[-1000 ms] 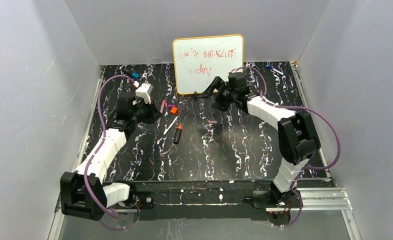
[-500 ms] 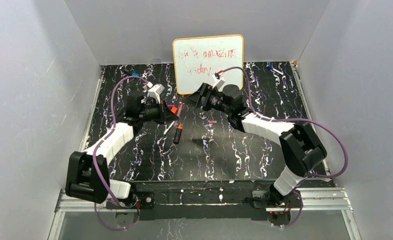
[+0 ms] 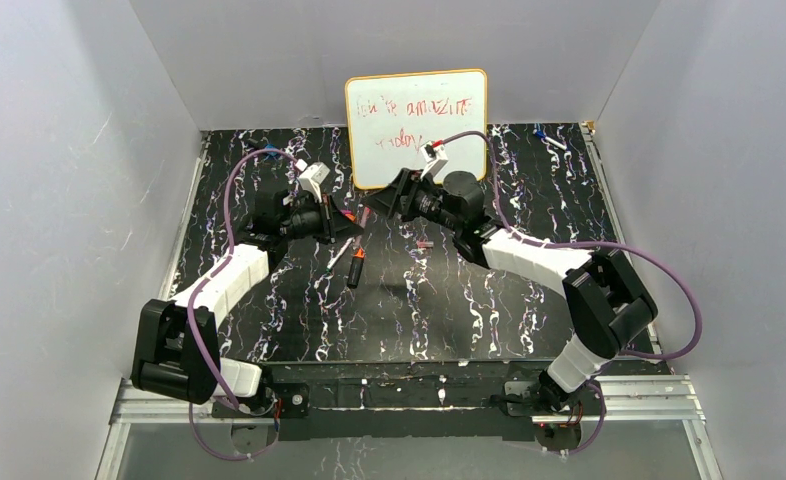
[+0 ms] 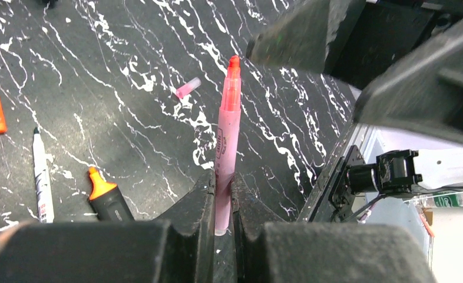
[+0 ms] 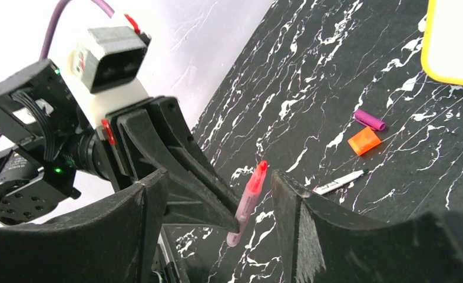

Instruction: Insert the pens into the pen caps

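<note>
Your left claw [image 4: 222,184] is pinching the pink pen [image 4: 227,132] low on its barrel. It holds the pen clear of the bench [image 4: 99,47], with the bare red tip aimed at the right claw [image 5: 217,188]. That right claw is spread and carries nothing. The pen shows between its 2 fingers in the right wrist view, but whether the tip is inside the gap cannot be told. This reads as a handover or 2-claw regrasp of pen 1, with no pen capped yet. All 3 caps lie loose: the pink cap [image 4: 188,88] alone, the purple cap [image 5: 369,119] just beside the orange cap [image 5: 364,141]. The white pen [image 4: 42,177] and black marker [image 4: 105,197] lie near each other on the bench. Next, you likely need the right claw squared on the barrel below the tip before the left lets go, then the pink cap fetched.
</note>
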You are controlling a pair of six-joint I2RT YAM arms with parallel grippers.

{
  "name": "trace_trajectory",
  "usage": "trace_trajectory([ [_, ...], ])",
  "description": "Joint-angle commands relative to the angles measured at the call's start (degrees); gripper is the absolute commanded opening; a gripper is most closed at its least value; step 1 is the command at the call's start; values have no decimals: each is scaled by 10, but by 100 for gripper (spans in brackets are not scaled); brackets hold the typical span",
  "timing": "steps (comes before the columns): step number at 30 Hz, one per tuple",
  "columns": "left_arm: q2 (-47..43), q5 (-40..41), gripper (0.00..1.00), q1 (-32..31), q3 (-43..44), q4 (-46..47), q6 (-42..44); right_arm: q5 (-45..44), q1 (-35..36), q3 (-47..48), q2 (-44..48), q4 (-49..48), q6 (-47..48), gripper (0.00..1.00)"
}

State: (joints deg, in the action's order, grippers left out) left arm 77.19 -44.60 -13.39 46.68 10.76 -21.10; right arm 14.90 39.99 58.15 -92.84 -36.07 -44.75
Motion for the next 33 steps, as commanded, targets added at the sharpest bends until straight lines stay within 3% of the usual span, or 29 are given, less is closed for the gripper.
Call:
trace_trajectory([
  [1,-10,-17,0,-2,3,52,-34,-24,15,3,7,3,32,71],
  [16,-18,-27,0,-3,0,82,-55,-30,22,-4,-17,-15,25,66],
  [23,-13,-32,0,-4,-8,99,-66,-25,24,1,-25,-22,25,47],
  [29,-12,-35,0,-4,-10,100,-66,-20,26,5,-34,-21,24,44],
  [30,-11,-35,0,-5,-10,100,-66,-19,26,6,-36,-21,24,40],
  [33,-8,-35,0,-6,-11,99,-66,-16,26,7,-41,-25,21,15],
])
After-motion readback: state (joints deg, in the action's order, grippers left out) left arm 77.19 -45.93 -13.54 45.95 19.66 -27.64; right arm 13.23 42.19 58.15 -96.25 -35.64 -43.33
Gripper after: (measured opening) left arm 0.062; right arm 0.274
